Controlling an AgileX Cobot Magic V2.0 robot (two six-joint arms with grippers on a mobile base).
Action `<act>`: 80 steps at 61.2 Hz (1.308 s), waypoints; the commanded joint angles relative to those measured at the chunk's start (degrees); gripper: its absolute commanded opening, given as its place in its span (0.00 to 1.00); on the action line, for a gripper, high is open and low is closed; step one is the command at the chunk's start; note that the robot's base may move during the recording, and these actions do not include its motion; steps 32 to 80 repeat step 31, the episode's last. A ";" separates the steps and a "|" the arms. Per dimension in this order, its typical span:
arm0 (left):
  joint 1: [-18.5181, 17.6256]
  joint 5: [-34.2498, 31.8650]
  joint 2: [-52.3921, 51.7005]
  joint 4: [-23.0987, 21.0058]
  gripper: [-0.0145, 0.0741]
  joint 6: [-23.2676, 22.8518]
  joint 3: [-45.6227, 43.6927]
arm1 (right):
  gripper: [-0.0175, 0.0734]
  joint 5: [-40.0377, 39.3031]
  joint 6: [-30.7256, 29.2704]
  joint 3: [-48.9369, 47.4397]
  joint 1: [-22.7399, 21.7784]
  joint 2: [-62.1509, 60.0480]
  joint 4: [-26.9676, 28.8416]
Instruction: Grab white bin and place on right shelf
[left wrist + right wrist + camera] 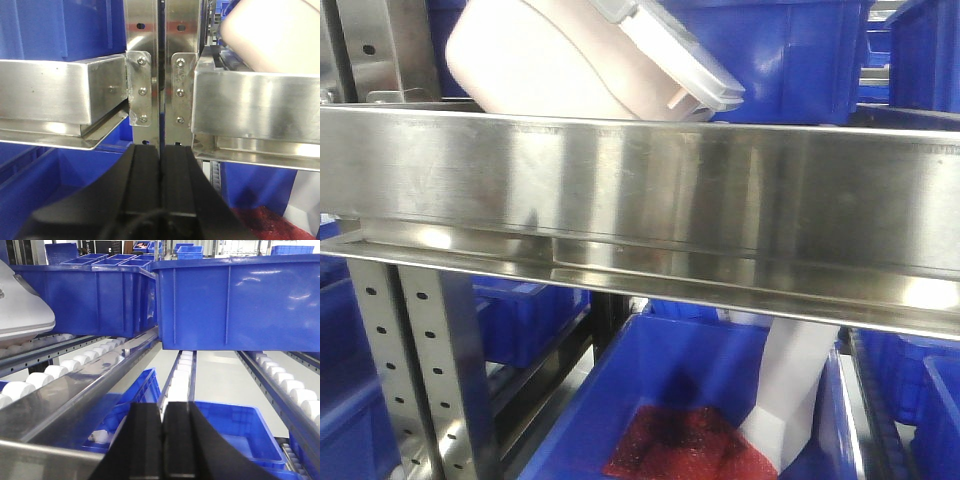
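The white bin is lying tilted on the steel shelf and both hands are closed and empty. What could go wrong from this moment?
1. The white bin leans tilted against a blue crate above the right shelf front rail; it may slide or tip instead of settling flat.
2. Its lid faces sideways and might open if the bin shifts.
3. The left hand sits close to the upright posts; moving forward could strike them.

The pinkish, grey-lidded white bin (570, 55) lies tilted on the right shelf (640, 190), behind its shiny steel front rail, lid facing upper right.
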 commanded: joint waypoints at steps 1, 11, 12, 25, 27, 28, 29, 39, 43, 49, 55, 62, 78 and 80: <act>-0.28 -5.38 -0.69 -0.46 0.03 -0.41 0.52 | 0.27 -4.83 0.08 -0.09 0.07 -1.00 -0.37; -0.28 -5.38 -0.69 -0.46 0.03 -0.41 0.52 | 0.27 -4.81 0.08 -0.09 0.01 -1.00 -0.37; -0.28 -5.38 -0.69 -0.46 0.03 -0.41 0.52 | 0.27 -4.81 0.08 -0.09 0.01 -1.00 -0.37; -0.28 -5.38 -0.62 -0.46 0.03 -0.41 0.52 | 0.27 -4.81 0.08 -0.09 0.01 -1.00 -0.37; -0.28 -5.38 -0.62 -0.46 0.03 -0.41 0.52 | 0.27 -4.81 0.08 -0.09 0.01 -1.00 -0.37; -0.28 -5.38 -0.62 -0.46 0.03 -0.41 0.52 | 0.27 -4.81 0.08 -0.09 0.01 -1.00 -0.37; -0.28 -5.38 -0.62 -0.46 0.03 -0.41 0.52 | 0.27 -4.81 0.08 -0.09 -0.05 -1.00 -0.37; -0.28 -5.38 -0.62 -0.46 0.03 -0.41 0.52 | 0.27 -4.81 0.08 -0.09 -0.13 -1.00 -0.37; -0.28 -5.38 -0.62 -0.46 0.03 -0.41 0.52 | 0.27 -4.81 0.08 -0.09 -0.13 -1.00 -0.37; -0.28 -5.38 -0.62 -0.46 0.03 -0.41 0.52 | 0.27 -4.81 0.08 -0.09 -0.13 -1.00 -0.37; -0.28 -5.38 -0.62 -0.46 0.03 -0.41 0.52 | 0.27 -4.81 0.08 -0.09 -0.13 -1.00 -0.37; -0.28 -5.38 -0.62 -0.46 0.03 -0.41 0.52 | 0.27 -4.81 0.08 -0.09 -0.13 -1.00 -0.37; -0.28 -5.38 -0.62 -0.46 0.03 -0.41 0.52 | 0.27 -4.81 0.08 -0.09 -0.13 -1.00 -0.37; -0.28 -5.38 -0.62 -0.46 0.03 -0.41 0.52 | 0.27 -4.81 0.08 -0.09 -0.13 -1.00 -0.37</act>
